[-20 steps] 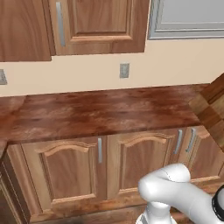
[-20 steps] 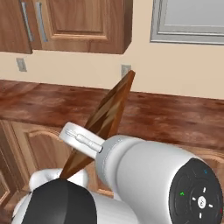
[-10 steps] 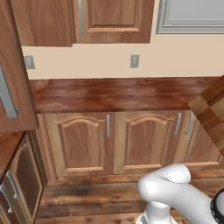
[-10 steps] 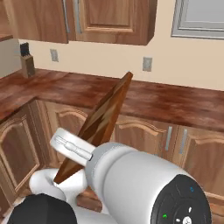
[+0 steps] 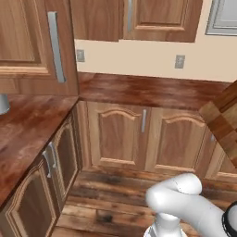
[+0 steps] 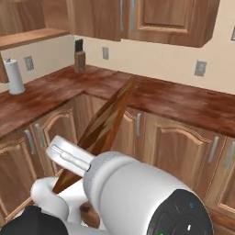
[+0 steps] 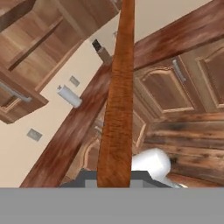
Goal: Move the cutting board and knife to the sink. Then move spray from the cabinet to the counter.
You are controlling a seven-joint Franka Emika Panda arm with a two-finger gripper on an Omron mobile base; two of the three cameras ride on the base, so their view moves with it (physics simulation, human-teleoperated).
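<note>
Since earlier: whole scene has slid sideways in both base views, so the base has turned; a corner of tabletop [image 5: 28, 125] with a paper towel roll [image 6: 14, 76] and a knife block [image 6: 80, 58] has come into sight.
Cutting board: cutting board [image 6: 98, 133] rides in the air, tilted edge-up above the arm, its checkered corner at the right edge of the left base view, well clear of the tabletop.
Gripper: clamped shut on the board's lower end; hand view looks straight along the board's edge.
Done: board lifted and in transit.
Left: sink not yet reached; board still to be set there, then the knife, then the spray from the cabinet [image 5: 32, 41].
Judgement: early, first carry under way.
</note>
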